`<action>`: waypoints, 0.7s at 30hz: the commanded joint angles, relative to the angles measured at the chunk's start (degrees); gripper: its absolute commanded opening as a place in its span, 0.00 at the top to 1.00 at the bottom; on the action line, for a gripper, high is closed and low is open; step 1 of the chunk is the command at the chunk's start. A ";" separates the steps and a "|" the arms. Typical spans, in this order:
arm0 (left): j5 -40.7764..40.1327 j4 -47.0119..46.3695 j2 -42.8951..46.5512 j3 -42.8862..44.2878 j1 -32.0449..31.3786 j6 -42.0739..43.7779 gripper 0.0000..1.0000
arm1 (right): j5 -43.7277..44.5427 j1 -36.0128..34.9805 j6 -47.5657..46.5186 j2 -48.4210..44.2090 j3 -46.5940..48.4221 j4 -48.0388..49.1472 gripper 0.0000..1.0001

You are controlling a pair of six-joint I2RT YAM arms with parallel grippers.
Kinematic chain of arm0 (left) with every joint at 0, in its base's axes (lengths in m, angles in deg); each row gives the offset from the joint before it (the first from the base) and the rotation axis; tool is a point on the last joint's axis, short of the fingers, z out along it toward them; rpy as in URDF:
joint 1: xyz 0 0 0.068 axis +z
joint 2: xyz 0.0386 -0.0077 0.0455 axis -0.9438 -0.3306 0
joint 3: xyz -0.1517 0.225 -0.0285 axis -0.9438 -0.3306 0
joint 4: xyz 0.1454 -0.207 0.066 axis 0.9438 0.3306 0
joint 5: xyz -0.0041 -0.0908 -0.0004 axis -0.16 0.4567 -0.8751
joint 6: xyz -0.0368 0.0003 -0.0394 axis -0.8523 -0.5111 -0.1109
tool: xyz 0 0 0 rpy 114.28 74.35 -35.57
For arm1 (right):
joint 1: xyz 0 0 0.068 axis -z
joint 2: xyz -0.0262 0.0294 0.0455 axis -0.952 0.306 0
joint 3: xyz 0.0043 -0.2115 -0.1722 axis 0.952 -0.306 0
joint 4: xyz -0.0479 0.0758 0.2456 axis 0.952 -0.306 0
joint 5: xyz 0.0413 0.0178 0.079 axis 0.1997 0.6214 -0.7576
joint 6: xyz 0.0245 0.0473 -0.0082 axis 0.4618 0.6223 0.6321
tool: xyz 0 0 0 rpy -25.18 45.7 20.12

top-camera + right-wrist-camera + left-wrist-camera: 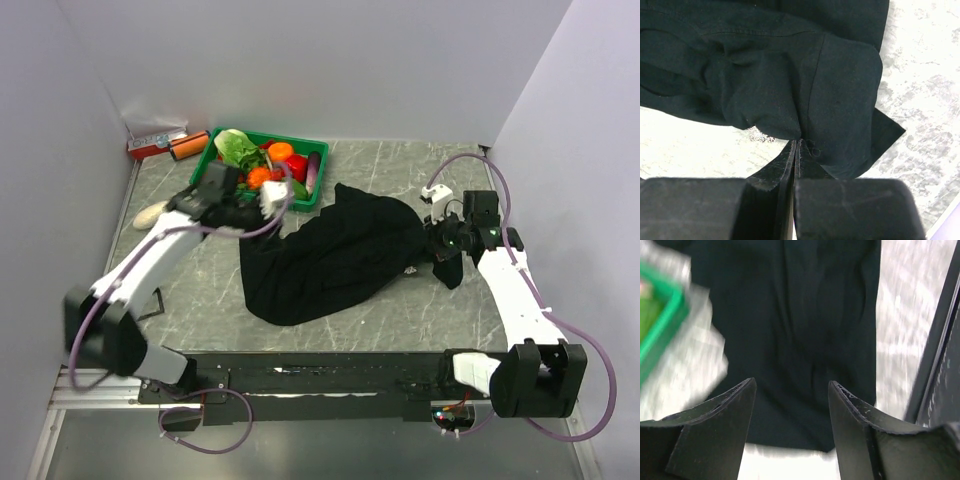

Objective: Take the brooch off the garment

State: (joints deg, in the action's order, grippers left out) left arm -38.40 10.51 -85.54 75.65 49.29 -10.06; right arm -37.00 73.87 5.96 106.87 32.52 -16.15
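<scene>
The garment [335, 255] is a black shirt lying crumpled in the middle of the marble table. My right gripper [438, 248] is at the shirt's right edge. In the right wrist view it [798, 142] is shut on a gathered fold of the garment [790, 75]. The brooch [759, 134] shows as a tiny sparkly bluish-white speck under the fabric's lower edge, just left of the fingertips. My left gripper [268, 205] hovers between the green tray and the shirt's upper left part. In the blurred left wrist view it [792, 383] is open above the garment [800, 330], holding nothing.
A green tray [225, 140] of vegetables stands at the back, its rim [662, 325] close to my left gripper. A red and orange item [160, 148] lies in the back left corner and a pale oval object [150, 214] by the left wall. A black rail [330, 370] runs along the near edge.
</scene>
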 commanded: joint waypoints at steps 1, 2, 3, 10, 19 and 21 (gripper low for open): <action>5.51 -14.92 -10.30 6.73 -8.01 -10.83 0.35 | -0.02 -0.29 -1.00 -2.95 0.26 2.86 1.00; 5.94 -15.89 -14.67 8.06 -9.34 -11.46 0.35 | 0.07 -0.29 -1.00 -3.83 0.08 2.95 1.00; 5.95 -16.86 -16.98 9.47 -10.48 -11.98 0.36 | 0.15 -0.29 -0.82 -4.44 -0.01 2.78 1.00; 3.14 -19.42 -31.40 18.87 -15.59 -14.45 0.36 | -0.99 -0.20 1.55 -7.97 0.61 1.46 1.00; 2.87 -19.50 -28.08 13.63 -14.98 -14.62 0.36 | -1.60 -0.29 -0.21 -0.51 2.45 3.65 1.00; 3.40 -21.52 -27.81 12.74 -14.98 -15.94 0.36 | -2.82 -0.37 0.05 3.01 6.12 3.74 1.00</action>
State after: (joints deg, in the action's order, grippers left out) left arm -36.94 -7.37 -117.36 90.53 34.34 -24.02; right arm -38.05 73.85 6.24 105.14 32.76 -15.72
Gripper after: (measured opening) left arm 0.637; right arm 0.006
